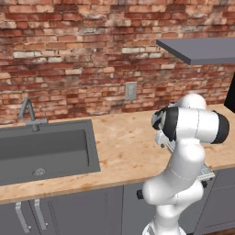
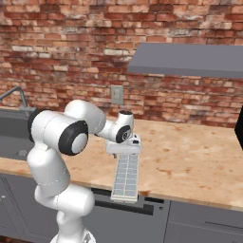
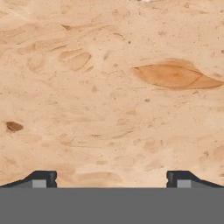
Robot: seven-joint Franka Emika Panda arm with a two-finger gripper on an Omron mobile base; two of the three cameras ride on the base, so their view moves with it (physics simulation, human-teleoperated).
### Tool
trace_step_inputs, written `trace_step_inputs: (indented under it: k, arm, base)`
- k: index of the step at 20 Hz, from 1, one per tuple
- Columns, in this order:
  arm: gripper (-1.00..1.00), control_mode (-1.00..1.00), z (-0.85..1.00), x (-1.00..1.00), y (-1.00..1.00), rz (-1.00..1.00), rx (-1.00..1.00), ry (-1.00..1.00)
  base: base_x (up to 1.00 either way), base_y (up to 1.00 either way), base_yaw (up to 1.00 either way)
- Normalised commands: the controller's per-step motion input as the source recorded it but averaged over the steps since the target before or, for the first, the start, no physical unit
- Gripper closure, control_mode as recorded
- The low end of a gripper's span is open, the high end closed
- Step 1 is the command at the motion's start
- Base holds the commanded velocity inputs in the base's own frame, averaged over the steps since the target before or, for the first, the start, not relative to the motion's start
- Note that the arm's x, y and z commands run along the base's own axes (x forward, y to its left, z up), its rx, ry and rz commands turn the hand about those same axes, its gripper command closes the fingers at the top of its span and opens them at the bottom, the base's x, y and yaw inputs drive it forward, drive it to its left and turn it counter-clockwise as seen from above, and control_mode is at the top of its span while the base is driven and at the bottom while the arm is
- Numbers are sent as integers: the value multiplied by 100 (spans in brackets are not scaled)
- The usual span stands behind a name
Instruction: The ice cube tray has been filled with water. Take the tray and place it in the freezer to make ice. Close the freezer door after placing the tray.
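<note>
The pale, grid-celled ice cube tray point(image 2: 126, 178) lies at lower centre of the right base view on the grainy wooden tabletop point(image 2: 190, 156) (its near end overhangs the edge), the wide-open gripper point(image 2: 124, 148) at its far end.

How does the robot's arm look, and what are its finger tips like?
The arm is glossy white, built of rounded, tube-like segments with black bands at the joints. The gripper has two small dark fingertips with grey pads. No cables or markings show.
</note>
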Motion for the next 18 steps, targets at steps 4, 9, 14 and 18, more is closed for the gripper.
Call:
trace_step_inputs:
  k: [4,9,14,18]
  arm:
    - [-100,-100,0,10,0,0,0,-4]
    - [-100,-100,22,11,18,0,0,-16]
    - [-100,-100,46,-5,25,0,-2,-14]
    - [-100,-100,41,-45,19,-1,-1,-17]
  base:
    - [0,0,0]
    - [0,0,0]
    - [0,0,0]
    - [0,0,0]
